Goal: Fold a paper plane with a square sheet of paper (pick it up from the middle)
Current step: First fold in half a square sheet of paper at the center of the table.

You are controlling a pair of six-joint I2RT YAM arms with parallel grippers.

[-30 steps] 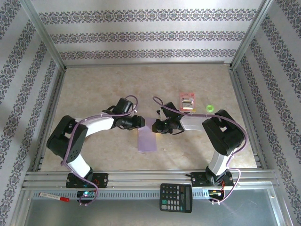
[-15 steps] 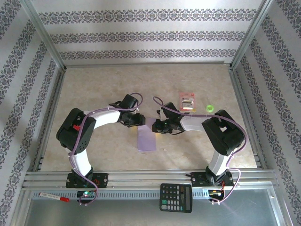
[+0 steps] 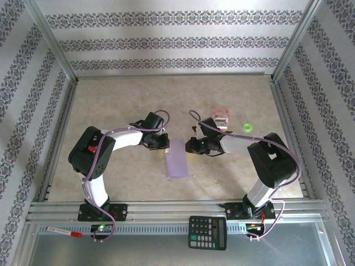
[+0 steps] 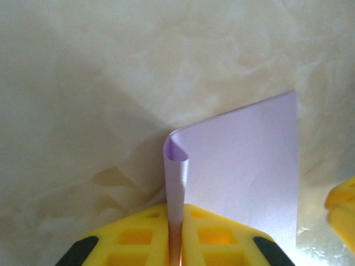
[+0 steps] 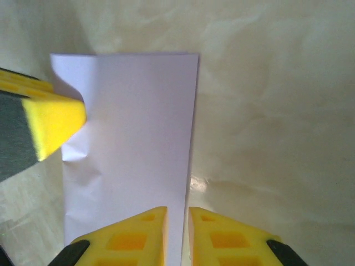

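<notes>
The square sheet of paper (image 3: 177, 159) is pale lavender and lies folded into a narrow rectangle at the table's middle. My left gripper (image 3: 167, 143) is at its far left corner. In the left wrist view the left gripper (image 4: 175, 208) is shut on a raised, curled edge of the paper (image 4: 244, 166). My right gripper (image 3: 188, 147) is at the sheet's far right side. In the right wrist view the right gripper (image 5: 177, 211) has its jaws a narrow gap apart over the paper's (image 5: 133, 138) right edge, pinching nothing. The left gripper's fingers (image 5: 55, 119) dent the sheet's far left corner.
A red-and-white packet (image 3: 221, 118) and a small green ring (image 3: 247, 127) lie behind the right arm. A calculator (image 3: 207, 233) and a marker (image 3: 64, 231) sit on the metal rail in front. Aluminium frame posts border the table on both sides.
My left gripper has closed on the paper's left edge, lifting it into a curl. The right gripper has drawn back to the right and parted slightly. The sheet has shifted a little right.
</notes>
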